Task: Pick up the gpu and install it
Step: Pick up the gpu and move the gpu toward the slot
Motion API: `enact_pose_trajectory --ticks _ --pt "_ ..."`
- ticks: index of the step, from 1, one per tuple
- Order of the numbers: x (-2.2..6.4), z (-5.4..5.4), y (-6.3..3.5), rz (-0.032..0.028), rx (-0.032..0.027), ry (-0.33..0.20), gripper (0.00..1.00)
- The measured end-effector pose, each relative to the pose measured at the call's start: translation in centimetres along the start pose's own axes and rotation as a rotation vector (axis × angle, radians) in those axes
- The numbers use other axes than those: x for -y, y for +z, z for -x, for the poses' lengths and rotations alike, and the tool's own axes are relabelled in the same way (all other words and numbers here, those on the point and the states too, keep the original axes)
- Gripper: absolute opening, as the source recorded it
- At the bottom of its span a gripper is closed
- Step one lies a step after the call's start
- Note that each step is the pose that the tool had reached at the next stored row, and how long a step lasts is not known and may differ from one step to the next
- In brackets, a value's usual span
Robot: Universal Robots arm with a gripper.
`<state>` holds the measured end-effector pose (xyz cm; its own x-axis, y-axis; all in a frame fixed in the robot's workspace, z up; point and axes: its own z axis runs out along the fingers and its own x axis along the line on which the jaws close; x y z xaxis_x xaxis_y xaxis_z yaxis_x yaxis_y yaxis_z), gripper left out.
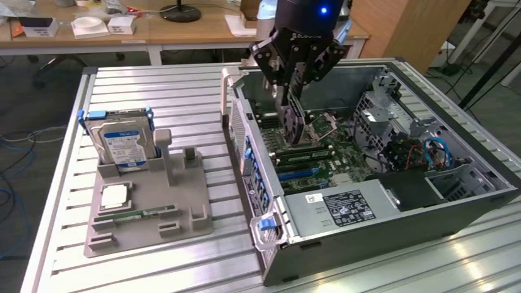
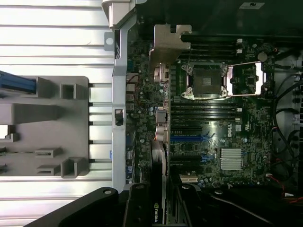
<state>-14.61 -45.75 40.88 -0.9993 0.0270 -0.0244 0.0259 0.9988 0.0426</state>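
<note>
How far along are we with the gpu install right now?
Pickup looks done: the gpu is off the grey tray, where the hard drive and RAM stick sit. In hand: the gripper has its fingers shut on the card, holding it upright inside the open case, over the motherboard. Left: it does not look seated in a slot yet.

Robotics lab, this one: slatted aluminium bench [image 1: 163, 91], open computer case [image 1: 480, 183] on it, gripper [image 1: 291, 97] holding the gpu [image 1: 294, 128] over it, wooden desks [image 1: 187, 30] far behind, cables [image 1: 16, 137] on the floor at the exterior view's left.
</note>
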Motion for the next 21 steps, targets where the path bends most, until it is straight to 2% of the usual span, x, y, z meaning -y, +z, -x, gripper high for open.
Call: enact_pose_trajectory --ticks 21 --pt "-0.07 2.7 0.07 0.0 0.0 0.0 0.26"
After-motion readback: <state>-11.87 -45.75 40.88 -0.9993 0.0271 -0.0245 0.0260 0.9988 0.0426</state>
